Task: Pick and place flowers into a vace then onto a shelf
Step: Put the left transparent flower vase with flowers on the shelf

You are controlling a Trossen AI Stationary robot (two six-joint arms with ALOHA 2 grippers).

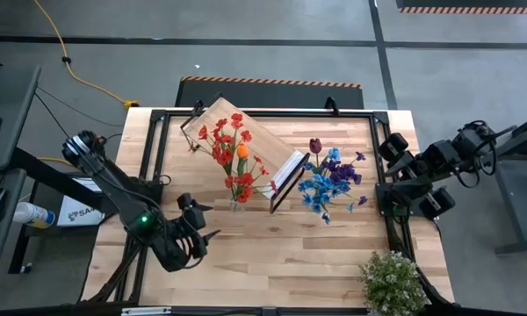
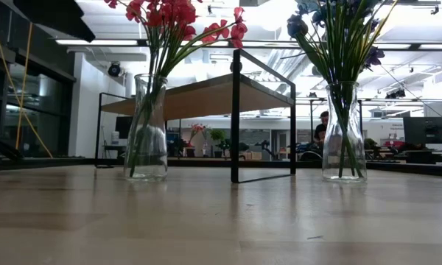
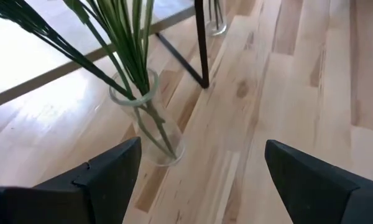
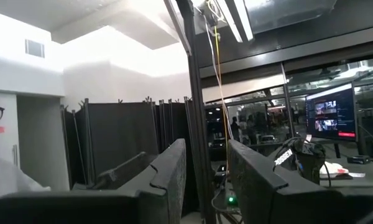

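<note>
Your left tool (image 1: 196, 235) hangs spread and empty over the tabletop (image 1: 290, 254), near the glass vase (image 3: 148, 121) of red flowers (image 1: 231, 151). The blue and purple flowers (image 1: 332, 180) stand in a second vase (image 2: 344, 132) beyond the shelf (image 1: 250, 140). Your right tool (image 4: 206, 171) waits at the table's edge, fingers narrowly parted, gripping nothing.

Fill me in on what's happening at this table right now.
Nothing is being held. The left gripper hangs open near the glass vase of red flowers, which stands on the table beside the wooden shelf. A second vase with blue and purple flowers stands on the shelf's other side. Neither vase is on the shelf yet. The right gripper waits raised just inside the table's right edge, fingers slightly apart on nothing.
</note>
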